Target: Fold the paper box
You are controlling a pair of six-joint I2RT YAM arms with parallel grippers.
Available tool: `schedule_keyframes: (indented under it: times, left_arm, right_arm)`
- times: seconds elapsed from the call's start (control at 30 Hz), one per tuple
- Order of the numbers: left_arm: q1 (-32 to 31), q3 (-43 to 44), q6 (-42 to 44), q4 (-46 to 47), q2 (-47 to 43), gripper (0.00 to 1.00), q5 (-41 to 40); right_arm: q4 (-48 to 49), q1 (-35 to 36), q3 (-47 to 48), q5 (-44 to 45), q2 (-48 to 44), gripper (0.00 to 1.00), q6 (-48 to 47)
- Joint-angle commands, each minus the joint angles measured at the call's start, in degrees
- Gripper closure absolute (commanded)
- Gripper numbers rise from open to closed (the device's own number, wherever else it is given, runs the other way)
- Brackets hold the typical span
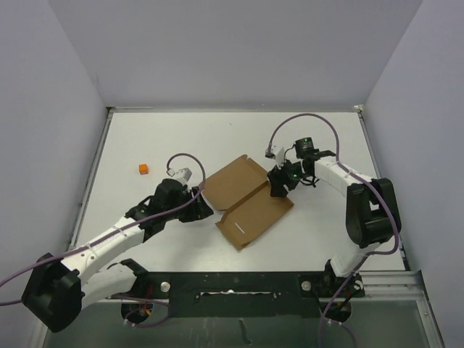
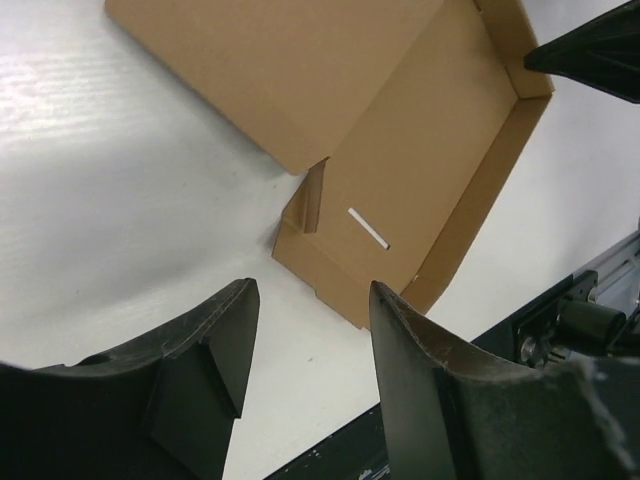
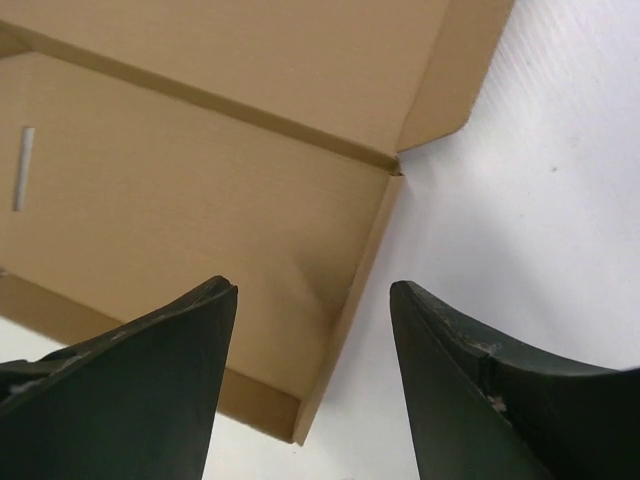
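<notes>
While the paper box (image 1: 246, 203) lies half-folded on the desk (image 1: 145, 138), the left claw (image 1: 205, 208) at its nine o'clock and the right claw (image 1: 278, 185) at its two o'clock both gape, holding nothing. Straddle each side wall (image 3: 350, 300) squarely before pinching. Right wrist view shows that wall's edge between the fingers (image 3: 150, 380); overhead, the claw hides it.

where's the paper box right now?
In the top view the paper box lies near the middle of the table, between the left gripper at its left edge and the right gripper over its right edge.
</notes>
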Motion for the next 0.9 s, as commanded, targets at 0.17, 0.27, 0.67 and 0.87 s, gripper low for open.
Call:
schedule_keyframes:
  times: [0.17, 0.27, 0.67, 0.87]
  left_arm:
    - [-1.1, -4.8, -7.9, 4.6, -3.6, 0.55, -5.0]
    - [-1.2, -4.6, -8.7, 5.5, -2.8, 0.56, -3.8]
    - [-2.2, -7.0, -8.2, 9.9, -2.8, 0.8, -2.4]
    - [-2.3, -7.8, -3.9, 16.8, -5.5, 0.85, -1.1]
  right_arm:
    - [3.7, 2.9, 2.8, 15.1, 3.4, 0.45, 3.4]
    - [3.0, 4.0, 3.8, 15.5, 5.8, 0.56, 3.5]
    - [3.6, 3.9, 3.6, 14.6, 3.0, 1.0, 4.2]
    - [7.7, 1.4, 0.1, 13.8, -6.2, 1.0, 5.9]
